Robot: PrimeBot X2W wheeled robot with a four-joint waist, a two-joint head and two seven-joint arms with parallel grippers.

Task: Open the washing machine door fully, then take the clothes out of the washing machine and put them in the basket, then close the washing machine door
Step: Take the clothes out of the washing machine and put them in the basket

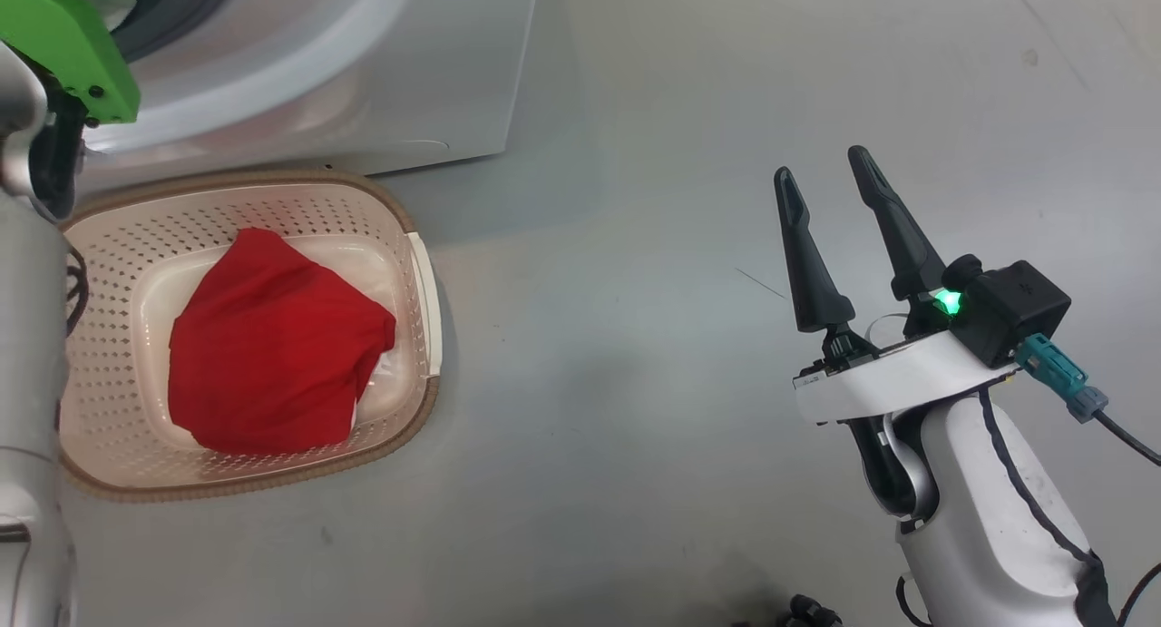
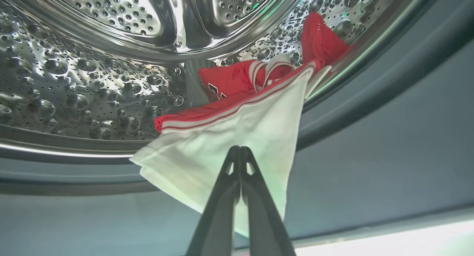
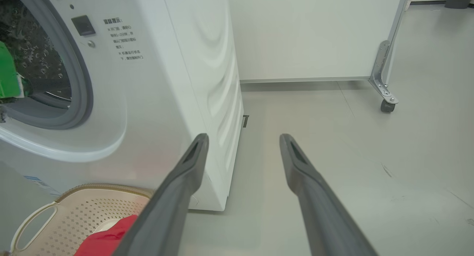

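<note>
Steel drum (image 2: 92, 82): left claw (image 2: 240, 149) reaches in, clenched in front of white cloth (image 2: 251, 126); right claw (image 1: 821, 164) poised spread above floor (image 1: 590, 382).

One washing machine (image 3: 177, 82) stands here, with one basket (image 1: 136, 237) in front of it. One red garment (image 1: 272, 346) lies in the basket. In the drum (image 2: 92, 82) I count two more: a white piece (image 2: 237, 130) and a red piece with white trim (image 2: 229, 78). The red mesh fold (image 2: 320, 37) beside them may be a third, I can't tell. Two grippers, the left gripper (image 2: 240, 149) and the right gripper (image 1: 821, 162), with two dark fingers each.
</note>
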